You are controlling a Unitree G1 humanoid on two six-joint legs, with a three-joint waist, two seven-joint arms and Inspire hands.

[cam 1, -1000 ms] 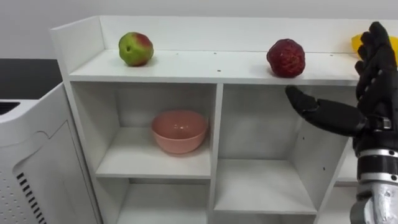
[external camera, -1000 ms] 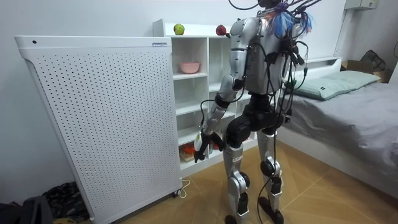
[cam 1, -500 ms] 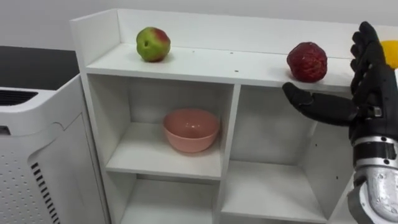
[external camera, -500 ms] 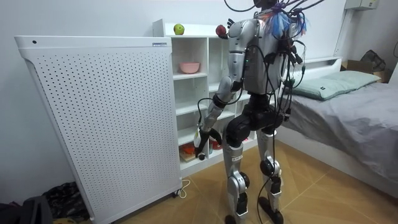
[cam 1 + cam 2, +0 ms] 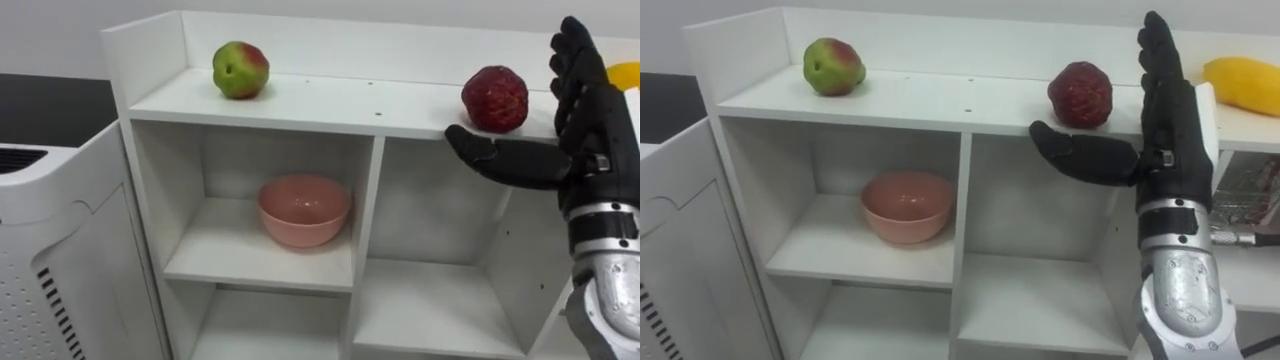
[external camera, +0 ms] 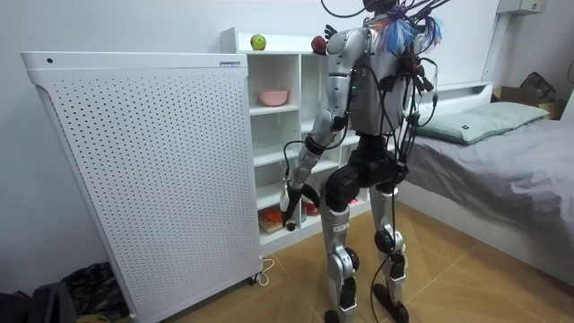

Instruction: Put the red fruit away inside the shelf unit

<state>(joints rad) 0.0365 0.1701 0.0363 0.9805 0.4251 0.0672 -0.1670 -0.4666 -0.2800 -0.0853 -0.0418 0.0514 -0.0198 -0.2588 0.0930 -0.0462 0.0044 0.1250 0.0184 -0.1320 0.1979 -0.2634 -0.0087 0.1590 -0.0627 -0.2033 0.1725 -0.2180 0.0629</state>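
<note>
A dark red fruit (image 5: pixel 493 98) rests on the top board of the white closet (image 5: pixel 330 100), right of its middle. A green and red apple (image 5: pixel 240 70) lies at the board's left end, and a yellow fruit (image 5: pixel 1243 84) at its right end. My right hand (image 5: pixel 590 130) is raised just right of the red fruit and in front of the board's edge. It is open, fingers straight up, thumb stretched left below the fruit and apart from it. It holds nothing. My left hand (image 6: pixel 289 211) hangs low beside my thigh.
A pink bowl (image 5: pixel 304 209) stands in the upper left compartment; the compartment beside it has free room. A tall white perforated panel (image 6: pixel 134 170) stands against the closet's left side. A bed (image 6: pixel 502 152) lies to my right as I stand facing the closet.
The eye view has shifted with the camera. My right hand has risen a little and its thumb has come closer to the red fruit. The fruits have not moved.
</note>
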